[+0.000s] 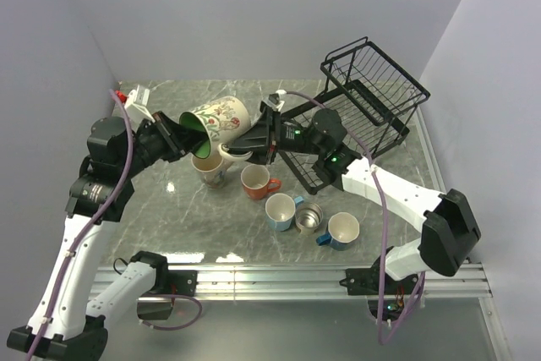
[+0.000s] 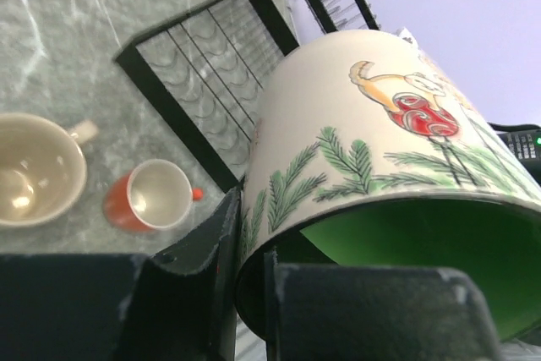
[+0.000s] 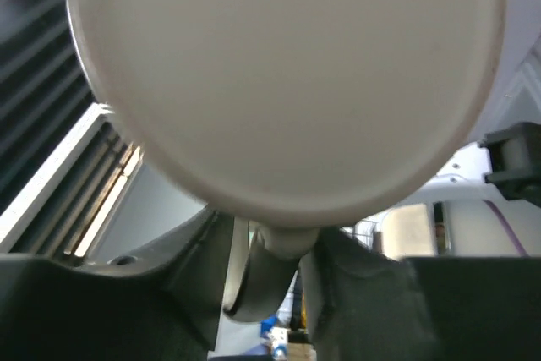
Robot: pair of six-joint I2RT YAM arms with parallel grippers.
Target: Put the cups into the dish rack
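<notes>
The floral mug (image 1: 218, 118) is being held up in the air just beside the dish rack (image 1: 397, 66), tipped on its side, long axis roughly level. Its base is pointing at the rack, its green mouth away. The rim's being pinched by the left gripper (image 1: 176, 138), the handle by the right gripper (image 1: 244, 150).

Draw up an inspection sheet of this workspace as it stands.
Surface: grey marbled tabletop, no spill seen.
Job's things: floral cream mug with green inside held aloft on its side; patterned cream mug, orange mug, blue mug, small steel cup and second blue mug upright on the tabletop; black wire dish rack, no cup seen in it.
Clutter: nothing seen.
Grippers: left gripper, fingers pinching the floral mug's rim; right gripper, fingers closed on its handle.
Cables: purple cables along both arms.
Surroundings: pale walls; metal rail at the near edge.
</notes>
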